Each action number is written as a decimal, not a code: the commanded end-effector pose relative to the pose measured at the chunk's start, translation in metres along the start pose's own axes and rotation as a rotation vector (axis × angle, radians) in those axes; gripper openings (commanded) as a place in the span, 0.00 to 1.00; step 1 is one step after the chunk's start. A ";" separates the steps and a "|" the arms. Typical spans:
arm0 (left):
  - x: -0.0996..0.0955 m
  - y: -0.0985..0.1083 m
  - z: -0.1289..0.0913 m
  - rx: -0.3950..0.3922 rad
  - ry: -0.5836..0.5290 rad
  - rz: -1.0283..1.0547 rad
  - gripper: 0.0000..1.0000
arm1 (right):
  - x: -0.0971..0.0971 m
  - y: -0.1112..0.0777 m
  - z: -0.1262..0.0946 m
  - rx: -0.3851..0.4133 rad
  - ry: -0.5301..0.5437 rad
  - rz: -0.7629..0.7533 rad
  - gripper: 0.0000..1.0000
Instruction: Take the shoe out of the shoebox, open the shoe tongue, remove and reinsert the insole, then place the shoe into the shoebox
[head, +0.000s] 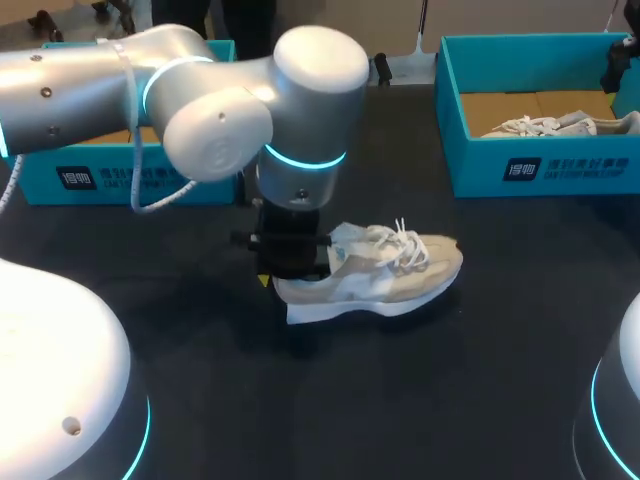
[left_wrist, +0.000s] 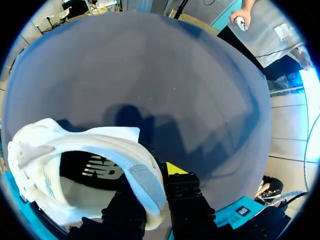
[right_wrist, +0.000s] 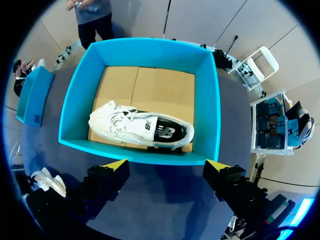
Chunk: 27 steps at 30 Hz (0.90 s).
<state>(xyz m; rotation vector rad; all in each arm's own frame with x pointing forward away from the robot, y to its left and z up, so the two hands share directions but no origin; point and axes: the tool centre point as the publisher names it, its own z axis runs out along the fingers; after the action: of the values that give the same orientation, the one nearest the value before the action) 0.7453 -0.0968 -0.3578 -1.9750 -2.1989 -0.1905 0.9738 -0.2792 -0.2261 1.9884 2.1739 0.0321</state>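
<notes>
A beige shoe (head: 390, 275) with white laces is held just over the dark table, toe to the right. My left gripper (head: 285, 270) holds its heel and is setting it down. In the left wrist view the left gripper (left_wrist: 150, 190) is shut on the heel collar (left_wrist: 145, 182), one finger inside the shoe (left_wrist: 75, 145) and one outside; the dark insole shows within. The blue shoebox (head: 540, 160) stands at the back right. My right gripper (right_wrist: 167, 167) hangs open above the near wall of the shoebox (right_wrist: 150, 47), holding nothing.
A second shoe (right_wrist: 135, 125) lies on the cardboard floor of the shoebox, also seen as the second shoe (head: 560, 125) in the head view. Another blue box (head: 120, 175) stands at the back left, behind my left arm.
</notes>
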 end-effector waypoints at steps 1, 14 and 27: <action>-0.008 0.004 0.015 0.010 0.028 0.005 0.00 | 0.000 0.000 0.000 0.000 0.000 0.000 1.00; -0.012 0.010 0.038 0.063 0.057 0.025 0.32 | 0.000 0.000 0.000 0.000 0.000 0.000 1.00; -0.002 0.004 -0.007 0.081 -0.032 0.013 1.00 | 0.000 0.000 0.000 0.000 0.000 0.000 1.00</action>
<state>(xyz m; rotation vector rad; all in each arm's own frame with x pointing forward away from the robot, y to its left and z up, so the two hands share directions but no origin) 0.7532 -0.1106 -0.3668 -1.9484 -2.1558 -0.0912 0.9738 -0.2792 -0.2261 1.9884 2.1740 0.0321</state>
